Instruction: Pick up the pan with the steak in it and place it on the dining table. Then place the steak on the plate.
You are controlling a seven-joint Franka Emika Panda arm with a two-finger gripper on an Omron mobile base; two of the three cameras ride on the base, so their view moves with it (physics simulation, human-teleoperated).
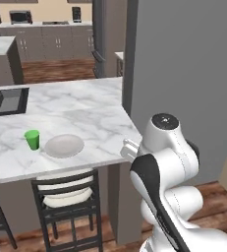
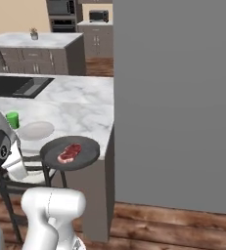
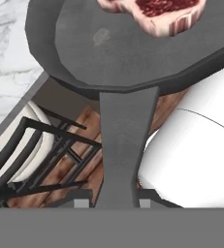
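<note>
The dark grey pan [image 3: 108, 53] fills the top of the hand view, and its straight handle [image 3: 125, 145] runs down between my fingertips. My gripper [image 3: 116, 198] is shut on that handle. The red marbled steak [image 3: 152, 9] lies in the pan. In the right base view the pan [image 2: 82, 154] hangs at the near right corner of the dining table [image 2: 80, 102], partly over its edge, with the steak [image 2: 69, 152] inside. The pale plate [image 2: 35, 130] sits on the table just left of the pan. The plate [image 1: 63, 145] also lies near the front edge of the table [image 1: 85, 108].
A small green cup [image 1: 32, 140] stands left of the plate. A dark chair [image 1: 66, 197] is tucked under the table's front edge. A black sink [image 1: 7, 101] is set in the far left of the top. A tall grey wall [image 2: 173, 97] rises right of the table.
</note>
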